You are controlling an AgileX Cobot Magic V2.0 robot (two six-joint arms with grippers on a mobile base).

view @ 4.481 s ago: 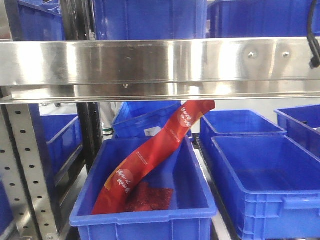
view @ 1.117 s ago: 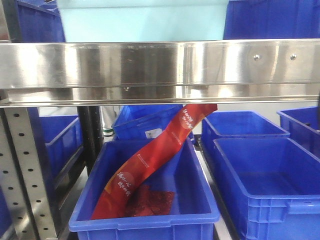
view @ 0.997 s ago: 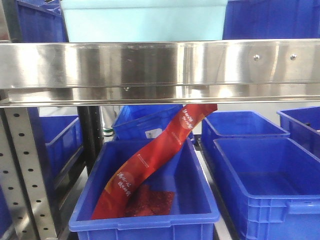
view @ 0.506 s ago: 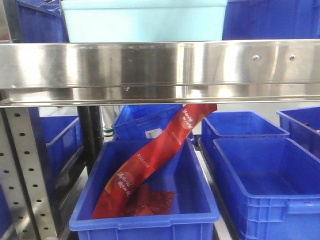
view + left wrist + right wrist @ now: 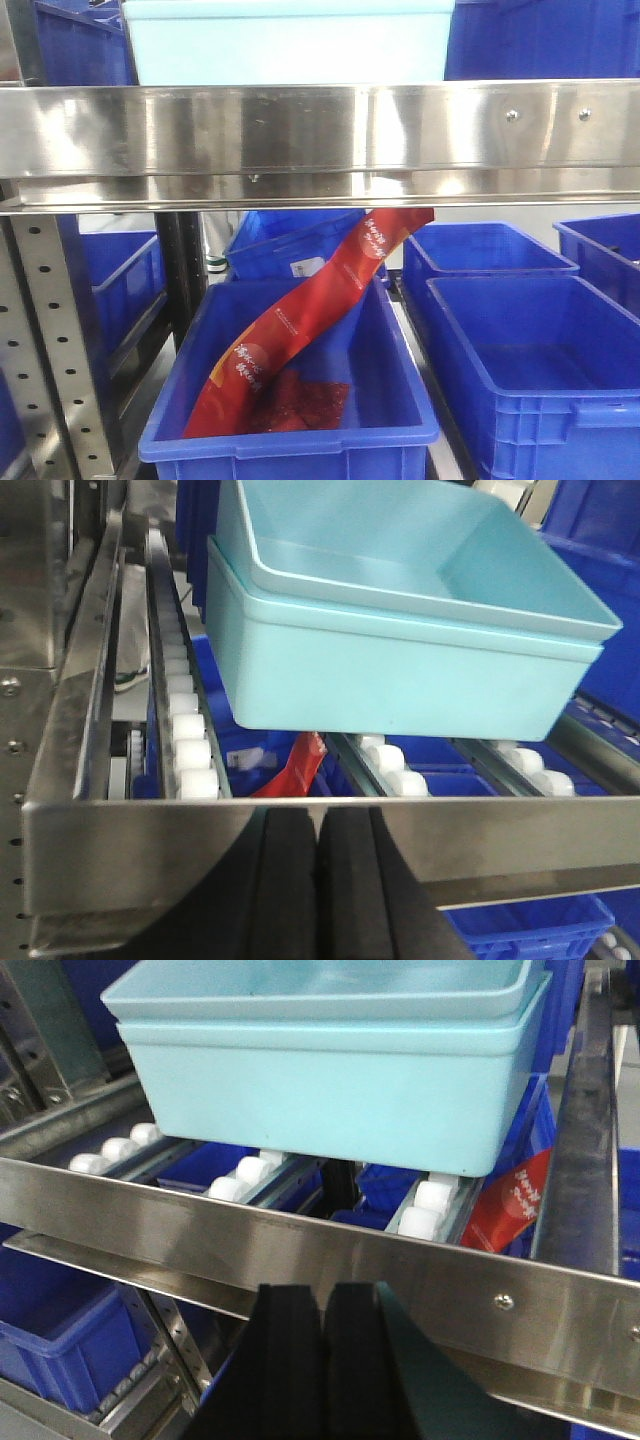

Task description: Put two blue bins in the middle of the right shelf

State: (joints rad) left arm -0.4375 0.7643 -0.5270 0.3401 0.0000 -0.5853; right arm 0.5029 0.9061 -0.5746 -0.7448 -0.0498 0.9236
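Two pale blue bins (image 5: 290, 45), one nested inside the other, rest on the white rollers (image 5: 185, 730) of the shelf above the steel rail (image 5: 320, 125). The left wrist view shows the lower bin (image 5: 400, 670) and the inner bin (image 5: 400, 560) beyond the rail. My left gripper (image 5: 319, 815) is shut and empty, in front of the rail and apart from the bins. From the right wrist I see the bins (image 5: 330, 1090) on the rollers (image 5: 250, 1170). My right gripper (image 5: 327, 1288) is shut on nothing, also in front of the rail.
Below the rail a dark blue bin (image 5: 290, 440) holds a long red snack bag (image 5: 300, 320). More dark blue bins (image 5: 540, 370) stand to its right and behind. A perforated steel post (image 5: 50, 330) rises at the left.
4.5 s ago only dark blue bins showed above the rail, with a black cable at the right; now the pale bins stand there. Over the last second nothing visibly moved.
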